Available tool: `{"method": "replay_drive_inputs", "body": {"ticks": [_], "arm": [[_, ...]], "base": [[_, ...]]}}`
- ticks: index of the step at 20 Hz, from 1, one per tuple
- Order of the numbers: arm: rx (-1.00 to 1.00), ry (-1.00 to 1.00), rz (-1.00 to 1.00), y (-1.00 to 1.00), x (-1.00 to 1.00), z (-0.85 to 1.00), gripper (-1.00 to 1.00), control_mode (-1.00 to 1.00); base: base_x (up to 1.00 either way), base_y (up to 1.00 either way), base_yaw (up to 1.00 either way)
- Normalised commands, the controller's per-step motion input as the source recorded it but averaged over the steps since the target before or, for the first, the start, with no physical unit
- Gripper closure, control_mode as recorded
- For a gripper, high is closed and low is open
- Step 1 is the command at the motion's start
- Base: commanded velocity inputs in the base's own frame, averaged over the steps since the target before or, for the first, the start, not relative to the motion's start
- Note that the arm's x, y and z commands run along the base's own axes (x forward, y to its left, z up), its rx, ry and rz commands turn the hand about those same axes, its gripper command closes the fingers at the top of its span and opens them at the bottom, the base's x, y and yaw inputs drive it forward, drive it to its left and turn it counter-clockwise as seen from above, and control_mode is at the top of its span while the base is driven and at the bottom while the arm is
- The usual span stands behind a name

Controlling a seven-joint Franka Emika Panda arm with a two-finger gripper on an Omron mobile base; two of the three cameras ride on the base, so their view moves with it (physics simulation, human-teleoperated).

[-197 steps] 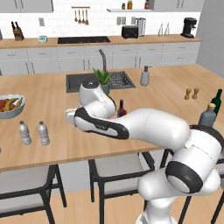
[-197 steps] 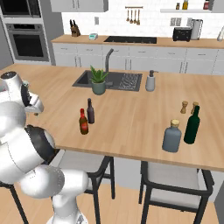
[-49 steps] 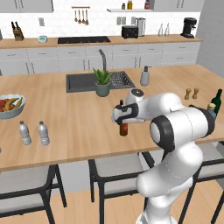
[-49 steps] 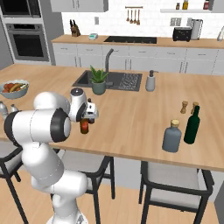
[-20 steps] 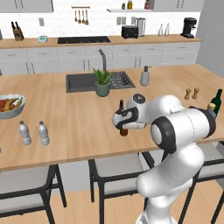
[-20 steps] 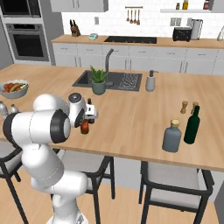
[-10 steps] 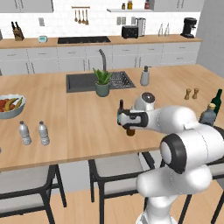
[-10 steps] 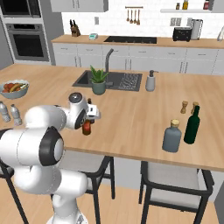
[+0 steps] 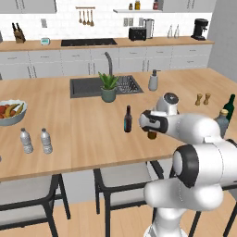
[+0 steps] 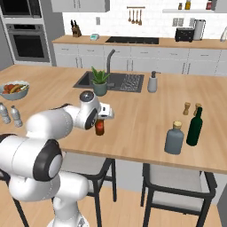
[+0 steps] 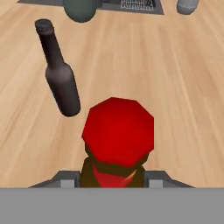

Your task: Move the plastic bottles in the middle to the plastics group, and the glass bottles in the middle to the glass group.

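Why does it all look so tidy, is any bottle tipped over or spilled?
Nothing is spilled or tipped. The black bottle stands upright on the counter, and the brown bottle with the red cap sits upright in the claw.

The brown bottle [image 11: 118,140] hides its own body beneath the red cap in the hand view. From both base views the arm covers its upper part, leaving its base [image 10: 99,129] showing.

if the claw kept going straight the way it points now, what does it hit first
Nothing new: the claw is already shut around the brown bottle, red cap filling its line. Past it lies bare wooden counter; the near-black bottle stands off to one side.
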Motion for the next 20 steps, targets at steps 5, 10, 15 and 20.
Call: {"method": "replay_drive_inputs", "body": {"ticks": [5,10,15,20], "arm": [[-0.01,0.00,-0.12,-0.89,0.02,0.05,1.00,-1.00],[-0.02,0.00,-0.11,-0.93,0.11,0.00,1.00,-1.00],[-0.01,0.00,-0.13,-0.73,0.16,0.07,1.00,-1.00],[0.00,-0.01,-0.21,-0.25,0.04,0.01,1.00,-1.00]], "base": [[0.00,0.00,0.00],[0.00,0.00,0.00],[0.00,0.00,0.00],[0.00,0.00,0.00]]}}
